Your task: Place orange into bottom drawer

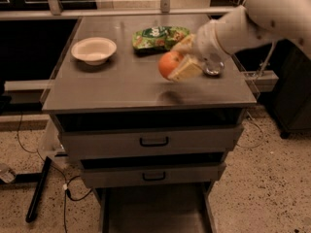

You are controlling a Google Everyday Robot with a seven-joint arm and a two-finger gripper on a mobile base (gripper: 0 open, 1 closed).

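The orange (168, 63) is held between the pale fingers (185, 70) of my gripper (176, 64), lifted above the grey cabinet top (121, 84); a faint shadow lies on the top below it. The white arm reaches in from the upper right. The bottom drawer (155, 212) is pulled out at the foot of the cabinet, showing a flat grey floor with thin side walls.
A white bowl (94, 50) sits at the left of the top. A green snack bag (158, 37) lies at the back. A shiny metal can (214, 69) is partly behind the arm. Two shut drawer fronts (153, 141) with black handles face me.
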